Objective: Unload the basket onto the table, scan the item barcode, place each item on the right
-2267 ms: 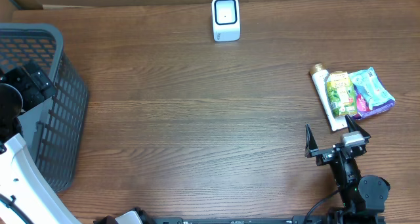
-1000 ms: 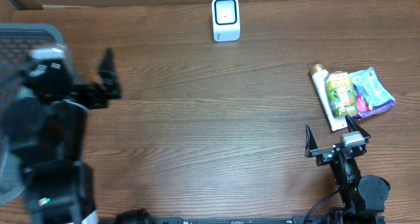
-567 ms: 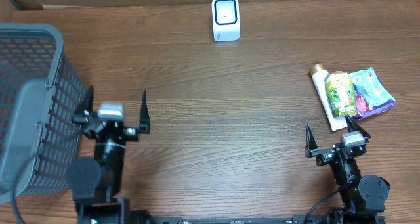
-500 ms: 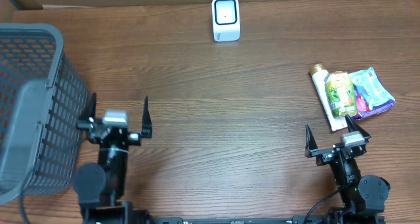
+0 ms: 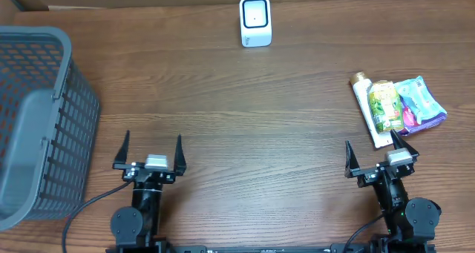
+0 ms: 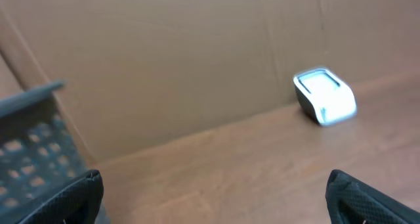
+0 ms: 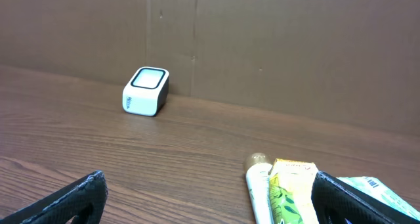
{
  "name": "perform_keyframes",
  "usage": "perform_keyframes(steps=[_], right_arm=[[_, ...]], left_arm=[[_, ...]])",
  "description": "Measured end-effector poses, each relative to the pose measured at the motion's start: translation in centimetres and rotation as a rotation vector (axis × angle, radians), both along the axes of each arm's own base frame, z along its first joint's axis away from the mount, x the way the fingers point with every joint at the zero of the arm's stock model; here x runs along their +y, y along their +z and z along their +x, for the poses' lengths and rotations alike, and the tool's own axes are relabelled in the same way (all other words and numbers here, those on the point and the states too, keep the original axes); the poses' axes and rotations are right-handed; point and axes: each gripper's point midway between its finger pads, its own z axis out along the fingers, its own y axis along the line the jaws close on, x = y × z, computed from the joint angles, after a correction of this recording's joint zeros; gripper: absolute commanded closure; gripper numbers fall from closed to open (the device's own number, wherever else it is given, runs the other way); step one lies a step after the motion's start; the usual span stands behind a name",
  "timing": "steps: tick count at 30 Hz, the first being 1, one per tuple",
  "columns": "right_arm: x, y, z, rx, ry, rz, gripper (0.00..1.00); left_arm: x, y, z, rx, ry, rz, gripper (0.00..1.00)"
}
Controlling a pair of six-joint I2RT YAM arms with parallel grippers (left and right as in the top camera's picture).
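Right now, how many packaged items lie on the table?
3, clustered at right: white tube, green pouch beside it, teal packet outermost. More may hide in the basket.

So there's a grey plastic basket (image 5: 70, 127) sitting at the far left edge of the wooden counter (image 5: 237, 119), with its gridded side wall facing in toward the middle. The left wrist view is only catching a blurry corner of it (image 6: 33, 138). The counter's grain is running side to side. A brown cardboard wall (image 7: 262, 46) is standing along the back edge, showing vertical creases in both wrist views (image 6: 164, 53).
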Motion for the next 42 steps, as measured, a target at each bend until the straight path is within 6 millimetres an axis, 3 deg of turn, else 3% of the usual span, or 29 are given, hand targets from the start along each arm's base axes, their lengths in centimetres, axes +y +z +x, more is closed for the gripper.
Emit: perform_keyframes(steps=[9,42], right_arm=[[0.0,0.0,0.0,0.0,0.001,0.0,0.0],[0.0,0.0,0.0,0.0,0.001,0.0,0.0]], left_arm=[[-0.3,-4.4,-0.2,0.157,-0.013,0.035,0.0],[-0.4,-4.3,-0.2,0.154,-0.014,0.035,0.01]])
